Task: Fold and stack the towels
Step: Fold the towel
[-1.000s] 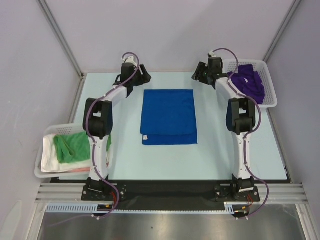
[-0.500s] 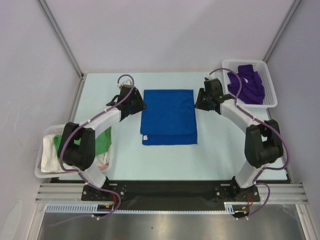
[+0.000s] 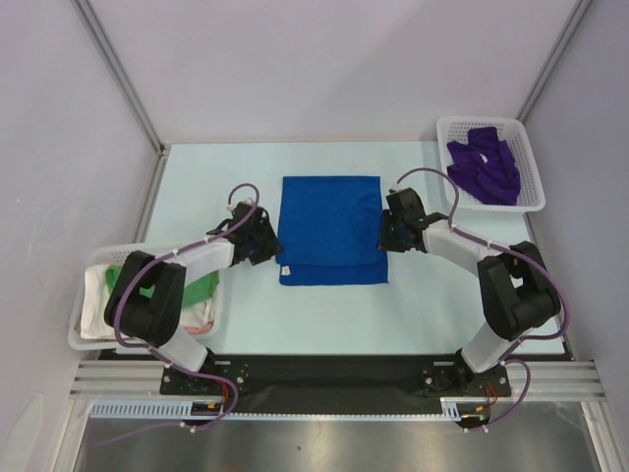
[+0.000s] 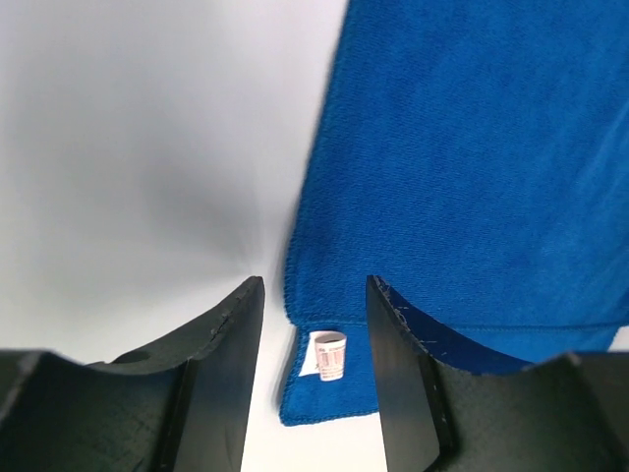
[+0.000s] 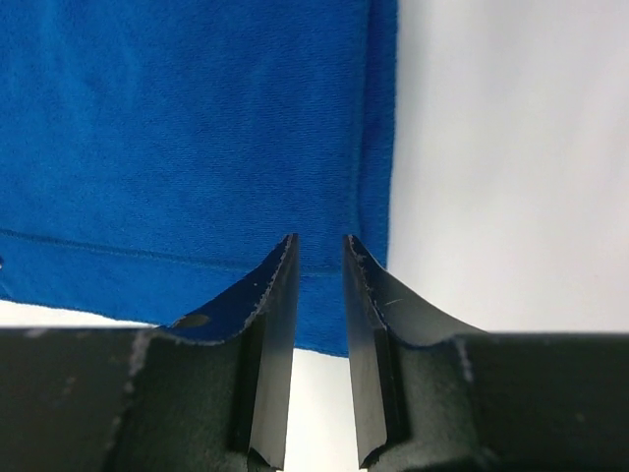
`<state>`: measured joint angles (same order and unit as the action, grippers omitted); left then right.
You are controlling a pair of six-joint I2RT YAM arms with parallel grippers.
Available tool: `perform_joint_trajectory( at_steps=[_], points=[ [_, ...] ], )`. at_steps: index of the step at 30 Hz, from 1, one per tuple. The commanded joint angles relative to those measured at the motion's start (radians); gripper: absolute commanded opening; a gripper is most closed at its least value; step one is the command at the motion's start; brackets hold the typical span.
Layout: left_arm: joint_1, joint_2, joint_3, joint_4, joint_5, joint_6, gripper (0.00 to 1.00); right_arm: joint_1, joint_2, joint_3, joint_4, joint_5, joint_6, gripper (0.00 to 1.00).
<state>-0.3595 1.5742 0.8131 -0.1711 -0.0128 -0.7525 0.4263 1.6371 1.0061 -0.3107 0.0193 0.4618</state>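
Note:
A blue towel (image 3: pixel 331 229) lies flat mid-table, folded once, with the lower layer showing along its near edge. My left gripper (image 3: pixel 267 246) is open and empty at the towel's left edge; in the left wrist view its fingers (image 4: pixel 231 339) straddle the near left corner with the white tag (image 4: pixel 329 355). My right gripper (image 3: pixel 386 234) sits at the towel's right edge; in the right wrist view the blue towel (image 5: pixel 187 128) fills the upper left and the narrowly parted fingers (image 5: pixel 270 295) hover over its near right corner, holding nothing.
A white basket (image 3: pixel 523 152) at the back right holds purple towels (image 3: pixel 484 165). A white basket (image 3: pixel 79 313) at the left holds folded green (image 3: pixel 138 285) and white towels. Bare pale table (image 3: pixel 324 315) lies in front of the blue towel.
Both arms have swung from the far table edge toward me and now sit low at the towel's left and right edges. The towel has not moved.

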Motion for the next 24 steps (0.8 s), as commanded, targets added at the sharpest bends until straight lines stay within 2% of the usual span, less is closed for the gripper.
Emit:
perform_joint_trajectory(
  at_steps=[1, 13, 24],
  points=[
    [0.001, 0.020, -0.009, 0.082, 0.057, -0.018, 0.51, 0.011, 0.017, -0.007, 0.051, 0.021, 0.024, 0.29],
    [0.001, 0.024, -0.051, 0.102, 0.054, -0.019, 0.49, 0.043, 0.038, -0.034, 0.051, 0.051, 0.043, 0.29],
    [0.002, 0.050, -0.054, 0.114, 0.051, -0.013, 0.43, 0.052, 0.047, -0.050, 0.056, 0.077, 0.052, 0.36]
  ],
)
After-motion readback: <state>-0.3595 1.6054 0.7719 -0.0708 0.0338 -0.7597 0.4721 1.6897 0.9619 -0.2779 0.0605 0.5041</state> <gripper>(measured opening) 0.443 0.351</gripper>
